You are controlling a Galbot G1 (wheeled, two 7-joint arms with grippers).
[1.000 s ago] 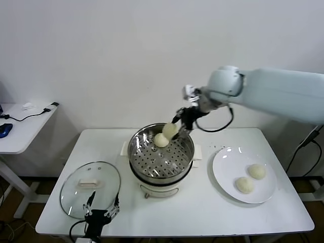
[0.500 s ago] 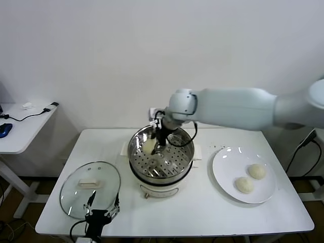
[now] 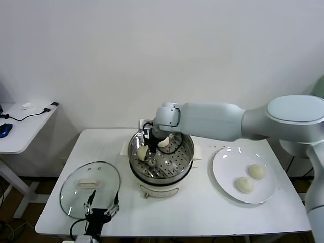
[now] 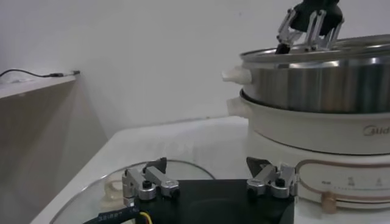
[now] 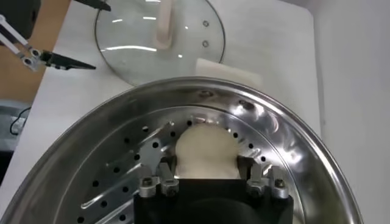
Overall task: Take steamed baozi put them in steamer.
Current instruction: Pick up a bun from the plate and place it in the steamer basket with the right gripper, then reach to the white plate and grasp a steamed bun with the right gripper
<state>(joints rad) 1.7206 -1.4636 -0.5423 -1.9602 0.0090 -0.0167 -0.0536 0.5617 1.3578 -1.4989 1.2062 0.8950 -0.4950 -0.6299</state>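
Note:
The steamer (image 3: 172, 164) is a shiny perforated basket on a white pot at the table's middle. My right gripper (image 3: 148, 153) reaches down into its left part and is opening around a cream-white baozi (image 3: 143, 152). In the right wrist view that baozi (image 5: 205, 149) sits between the fingers (image 5: 163, 173), low over the perforated floor (image 5: 116, 176). A second baozi (image 3: 163, 143) lies in the basket at the back. Two more baozi (image 3: 256, 171) (image 3: 244, 185) lie on the white plate (image 3: 225, 167) at the right. My left gripper (image 3: 103, 205) is open and parked at the front left.
A round glass lid (image 3: 81, 185) with a white handle lies flat at the front left, just ahead of the left gripper (image 4: 210, 169). The left wrist view shows the steamer wall (image 4: 323, 79) and the right gripper (image 4: 308, 27) above its rim. A side table (image 3: 23, 126) stands at far left.
My right arm has carried the baozi leftward from above the steamer's back rim and lowered it into the basket's left part. The left arm has not moved.

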